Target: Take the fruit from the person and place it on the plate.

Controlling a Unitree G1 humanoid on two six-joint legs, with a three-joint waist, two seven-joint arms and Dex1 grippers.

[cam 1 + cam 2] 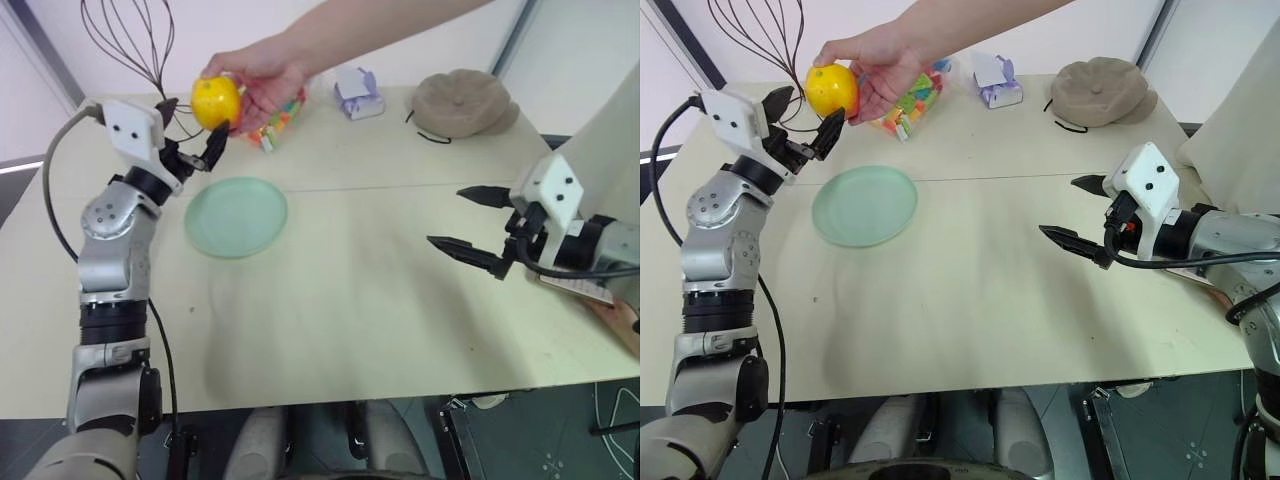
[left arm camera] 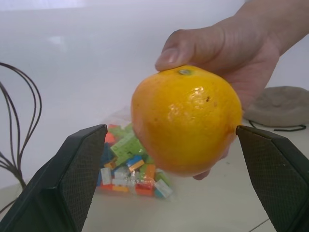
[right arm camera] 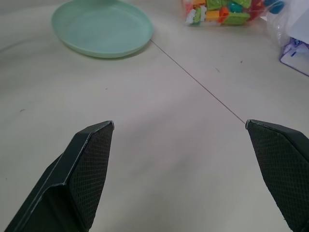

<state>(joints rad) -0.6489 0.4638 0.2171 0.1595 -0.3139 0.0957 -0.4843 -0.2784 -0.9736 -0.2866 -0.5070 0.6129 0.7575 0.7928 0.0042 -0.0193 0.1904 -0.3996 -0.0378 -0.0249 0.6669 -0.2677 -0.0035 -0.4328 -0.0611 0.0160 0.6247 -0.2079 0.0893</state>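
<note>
Spread wide, the left gripper (image 1: pixel 800 118) bracketed the fruit (image 1: pixel 831 90) that the person's hand (image 1: pixel 875 68) held above the pale table (image 1: pixel 980 290), just beyond the plate (image 1: pixel 864 205), its black fingers not seen touching the skin. Well off to the plate's right, the right gripper (image 1: pixel 1072 210) hung over the tabletop with its fingers apart and nothing between them. Past the plate lay a bag of blocks (image 1: pixel 912 101), partly hidden by the hand, a cloth cap (image 1: pixel 1100 90) and a small purple-and-white package (image 1: pixel 996 82) whose print was unreadable.
</note>
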